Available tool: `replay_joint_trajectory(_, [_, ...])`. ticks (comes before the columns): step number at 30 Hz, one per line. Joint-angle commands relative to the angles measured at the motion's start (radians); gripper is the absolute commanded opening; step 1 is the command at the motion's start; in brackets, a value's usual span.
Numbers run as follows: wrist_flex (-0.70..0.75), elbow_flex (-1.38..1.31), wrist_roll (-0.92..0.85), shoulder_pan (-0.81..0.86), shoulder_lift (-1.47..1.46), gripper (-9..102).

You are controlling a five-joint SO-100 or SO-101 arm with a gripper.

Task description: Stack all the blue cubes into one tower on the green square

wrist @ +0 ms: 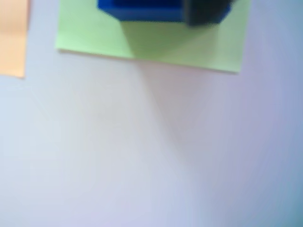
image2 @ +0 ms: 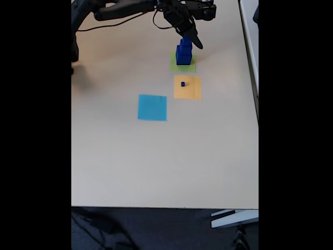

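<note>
A: Report the fixed view, left to right.

B: The counter [image2: 130, 166] is pale beige. Left of centre lies the light blue square [image2: 152, 107], flat and bare. Right of it, and slightly farther back, lies the orange square [image2: 190, 91]. One small blue cube [image2: 183, 84] sits on the orange square, near its rear left part. Directly behind the orange square, just apart from it, lies the green square [image2: 189, 67]. The tower [image2: 183, 51] of blue cubes stands on the green square, stepped, widest at the base.

A: Position of the arm?

B: The arm [image2: 130, 8] enters from the upper left and runs along the rear edge of the counter. The tool [image2: 193, 39] points downward, beside the top of the tower on its right side.

A: Tool condition?

B: Cannot be determined. The fingers read as one dark tapered shape, and contact with the tower cannot be confirmed.

A: Report the wrist view, left to right.

B: The picture is blurred. The orange square [wrist: 12, 35] is at the left edge. The green square [wrist: 156, 42] is at top centre. A blue cube [wrist: 142, 10] rests on it at the upper edge, with a dark blurred shape just beside it on the right.
</note>
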Motion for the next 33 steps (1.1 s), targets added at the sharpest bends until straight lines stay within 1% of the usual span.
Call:
replay_joint_trajectory(1, [-0.072,-0.08,-0.055,0.025,0.043,32])
replay_joint_trajectory(5, [-0.121,-0.078,-0.117,0.052,0.049,32])
replay_joint_trajectory(18, [-0.127,0.173,-0.135,0.196,0.19,31])
replay_joint_trajectory(27, [-0.129,0.322,-0.161,0.238,0.236,30])
replay_joint_trajectory(33, [-0.213,0.4,-0.167,0.239,0.216,29])
